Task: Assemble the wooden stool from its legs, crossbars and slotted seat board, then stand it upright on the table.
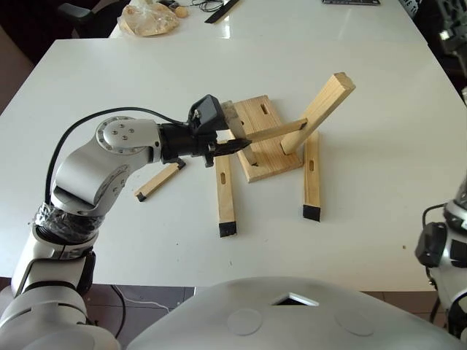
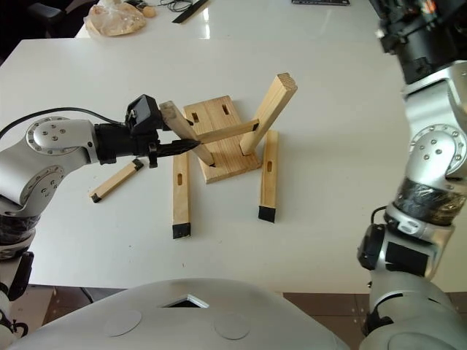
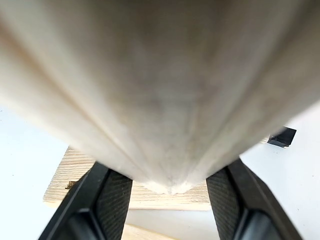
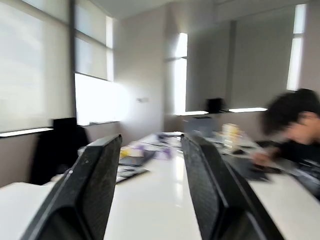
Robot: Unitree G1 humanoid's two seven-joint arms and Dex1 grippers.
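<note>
The slotted seat board (image 1: 264, 117) lies flat at the table's middle. One leg (image 1: 321, 109) stands in it, leaning away to the right, and a crossbar (image 1: 281, 132) runs from that leg to a second leg (image 1: 232, 117). My left gripper (image 1: 235, 145) is shut on this second leg (image 3: 160, 90), its fingers (image 3: 112, 195) on either side, over the board's left edge. Two more legs (image 1: 225, 193) (image 1: 311, 179) lie flat in front of the board. A short crossbar (image 1: 157, 182) lies under my left forearm. My right gripper (image 4: 152, 150) is open, holding nothing, raised high off the table at the right.
The white table (image 1: 146, 80) has free room on the left, right and front of the parts. A crumpled bag (image 1: 149, 18) and dark items sit on another table beyond the far edge.
</note>
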